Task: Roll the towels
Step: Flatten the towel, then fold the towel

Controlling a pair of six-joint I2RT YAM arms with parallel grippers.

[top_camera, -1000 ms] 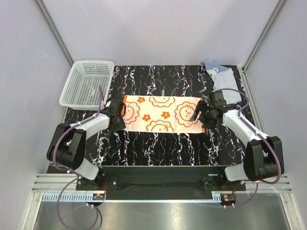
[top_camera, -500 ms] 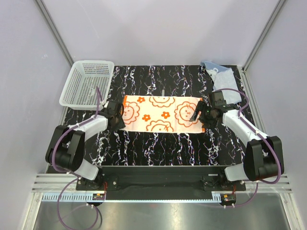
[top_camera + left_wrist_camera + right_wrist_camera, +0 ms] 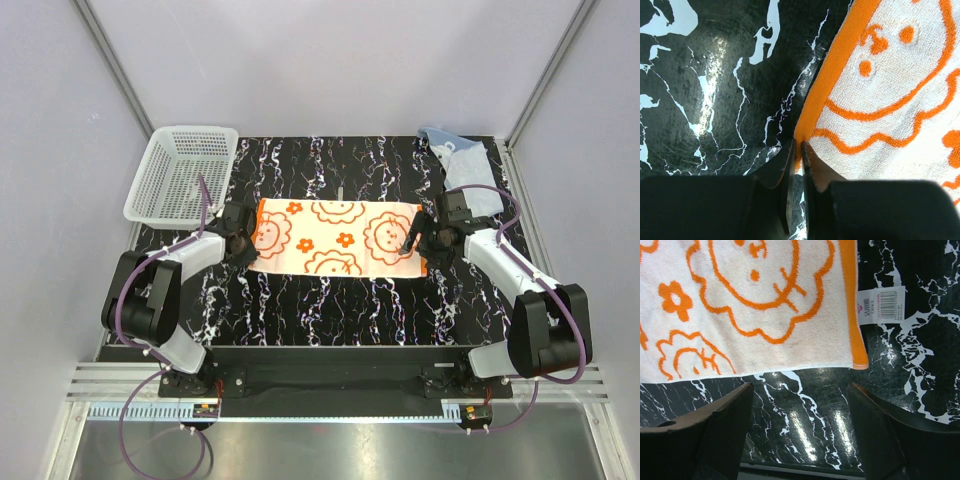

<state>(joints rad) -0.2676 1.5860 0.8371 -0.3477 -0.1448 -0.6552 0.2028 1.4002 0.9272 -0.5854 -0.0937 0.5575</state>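
The black marbled table (image 3: 330, 300) fills the middle of the top view; the orange towel (image 3: 335, 236) lies flat and spread at its centre, long side running left to right, white face with orange flower prints upward; the white mesh basket (image 3: 180, 175) stands at the upper left, on the table's far left corner, well apart from that towel; the blue towel (image 3: 462, 160) lies crumpled at the upper right, on the far right corner, near the right arm but not touched by it; the left gripper (image 3: 238, 240) sits at the orange towel's left edge, and the left wrist view shows it (image 3: 799, 150) with jaws drawn close together, pinching the orange border right at the cloth's corner, the rest of the towel (image 3: 890, 100) spreading to the upper right of that frame and bare table to the upper left; the right gripper (image 3: 415, 240) stands at the towel's right end, near its lower corner; in the right wrist view it (image 3: 800, 390) has jaws wide apart and holds nothing, with only table between them; the towel (image 3: 755, 305) lies across the top of that frame, its bottom edge just above the fingertips; a small white label (image 3: 881, 302) sticks out from the towel's orange right border, flat on the table.
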